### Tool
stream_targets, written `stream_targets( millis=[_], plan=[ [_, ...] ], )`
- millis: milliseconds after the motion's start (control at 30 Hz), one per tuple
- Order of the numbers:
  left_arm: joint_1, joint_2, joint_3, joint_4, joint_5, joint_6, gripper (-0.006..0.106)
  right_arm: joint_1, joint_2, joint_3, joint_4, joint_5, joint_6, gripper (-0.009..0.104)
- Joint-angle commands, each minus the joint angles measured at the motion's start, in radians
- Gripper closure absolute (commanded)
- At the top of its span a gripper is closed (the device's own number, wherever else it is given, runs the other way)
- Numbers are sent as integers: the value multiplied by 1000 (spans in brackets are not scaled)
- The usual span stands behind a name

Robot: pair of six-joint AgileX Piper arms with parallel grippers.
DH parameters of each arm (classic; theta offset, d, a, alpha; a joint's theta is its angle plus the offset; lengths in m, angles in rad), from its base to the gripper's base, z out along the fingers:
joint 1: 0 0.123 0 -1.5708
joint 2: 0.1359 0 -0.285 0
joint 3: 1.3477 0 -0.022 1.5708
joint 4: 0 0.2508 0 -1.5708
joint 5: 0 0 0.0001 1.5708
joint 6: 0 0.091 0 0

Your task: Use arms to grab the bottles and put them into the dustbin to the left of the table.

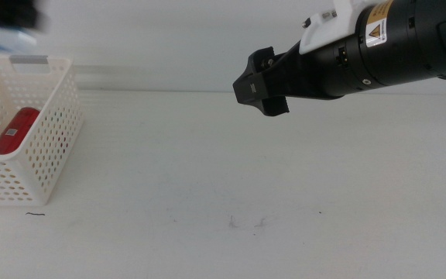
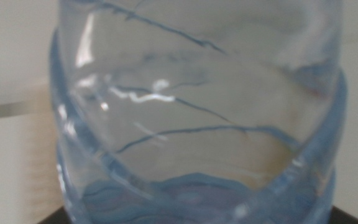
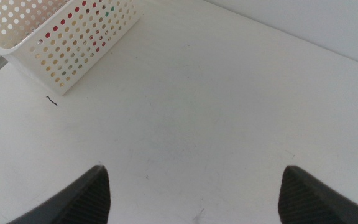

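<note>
The right arm [image 1: 393,46] reaches in from the right side of the middle view, high over the table [image 1: 246,178], with a yellow warning sticker on its black body. The right gripper [image 1: 260,84] hangs in the air above the middle of the far table edge, pointing toward the bin. In the right wrist view its two dark jaws stand wide apart with bare tabletop between them and nothing held.

The bin [image 1: 41,155] stands at the table's left edge, white with perforated sides and a grey strip on its far rim. A red can [image 1: 14,132] lies inside it, tilted along the floor of the basket. Through the holes seen in the right wrist view, spots of red, yellow and green show inside the bin [image 3: 73,43], but what they belong to cannot be made out.

The left wrist view is filled by a clear water bottle [image 2: 197,112] with bluish ridges, right against the camera. The left gripper's jaws hold the bottle.

A short dark scuff [image 1: 35,214] marks the table just in front of the bin, and fainter marks [image 1: 246,223] lie near the middle front.
</note>
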Motion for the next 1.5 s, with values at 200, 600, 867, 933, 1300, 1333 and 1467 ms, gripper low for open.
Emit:
stream_targets(
  millis=[200, 600, 867, 933, 1300, 1333, 1467],
  plan=[
    [263, 181, -149, -67, 147, 40, 102, 1, -5, 1, -3, -5, -10, 6],
    [276, 473, -149, -48, 213, 66, 100, 1, -5, 1, -3, -5, -10, 6],
    [274, 511, -149, -63, 191, 120, 47, 1, -5, 1, -3, -5, -10, 6],
    [274, 511, -149, -45, 191, 128, 23, 1, -5, 1, -3, -5, -10, 6],
    [261, 376, -146, -161, 264, 213, 7, 1, -5, 1, -3, -5, -10, 6],
    [249, 335, -139, -161, 264, 215, 7, 1, -5, 1, -3, -5, -10, 6],
    [193, 125, -49, -159, 140, 172, 7, 1, -5, 1, -3, -5, -10, 6]
  ],
)
